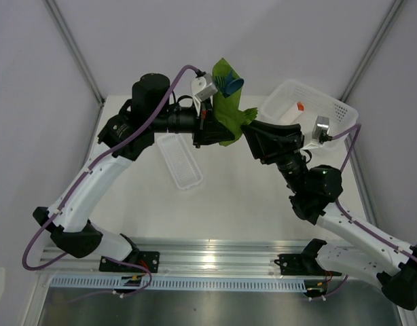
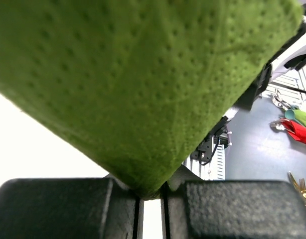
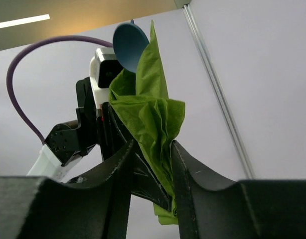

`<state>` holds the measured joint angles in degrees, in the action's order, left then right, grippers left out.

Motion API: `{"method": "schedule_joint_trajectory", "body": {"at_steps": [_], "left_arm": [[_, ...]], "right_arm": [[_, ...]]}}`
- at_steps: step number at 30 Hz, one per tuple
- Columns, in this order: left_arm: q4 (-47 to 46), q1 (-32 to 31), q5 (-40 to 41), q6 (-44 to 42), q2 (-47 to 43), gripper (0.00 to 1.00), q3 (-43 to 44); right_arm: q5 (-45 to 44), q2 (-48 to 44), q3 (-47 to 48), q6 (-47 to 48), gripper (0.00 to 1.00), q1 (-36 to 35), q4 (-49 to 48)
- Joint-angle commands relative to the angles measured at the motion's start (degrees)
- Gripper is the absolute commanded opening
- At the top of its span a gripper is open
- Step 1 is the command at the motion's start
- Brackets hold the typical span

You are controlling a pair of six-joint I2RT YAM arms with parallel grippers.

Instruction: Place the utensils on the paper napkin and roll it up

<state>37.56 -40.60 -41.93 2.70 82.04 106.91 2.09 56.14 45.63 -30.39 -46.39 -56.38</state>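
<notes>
The paper napkin point(image 1: 225, 112) is a crumpled olive-green bundle held up in the air between both arms. A dark blue spoon bowl point(image 1: 232, 85) sticks out of its top, and its handle is hidden inside the paper. My left gripper point(image 1: 219, 129) pinches the napkin; in the left wrist view the napkin's point(image 2: 143, 74) lower tip is caught between the nearly closed jaws of that gripper point(image 2: 152, 199). My right gripper point(image 3: 153, 164) stands open around the bundle's point(image 3: 153, 124) lower end, and the paper rests against its right finger. In that view too the spoon bowl point(image 3: 129, 45) shows above.
A narrow white ribbed tray point(image 1: 179, 159) lies on the table below the left arm. A white basket point(image 1: 331, 109) stands at the back right, holding a white piece with an orange tip point(image 1: 300, 106). Metal frame posts rise at both back corners.
</notes>
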Motion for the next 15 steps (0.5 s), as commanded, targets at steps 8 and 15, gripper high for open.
{"method": "schedule_joint_trajectory", "body": {"at_steps": [8,15], "left_arm": [[-0.3,-0.1,0.3,-1.8,-2.2,0.01,-0.6],[0.1,-0.1,0.5,-2.5,-2.6,0.01,-1.2]], "right_arm": [[-4.5,-5.8,-1.2,4.6,0.15,1.9,9.0],[6.6,-3.7,1.2,5.9,0.69,3.7,9.1]]}}
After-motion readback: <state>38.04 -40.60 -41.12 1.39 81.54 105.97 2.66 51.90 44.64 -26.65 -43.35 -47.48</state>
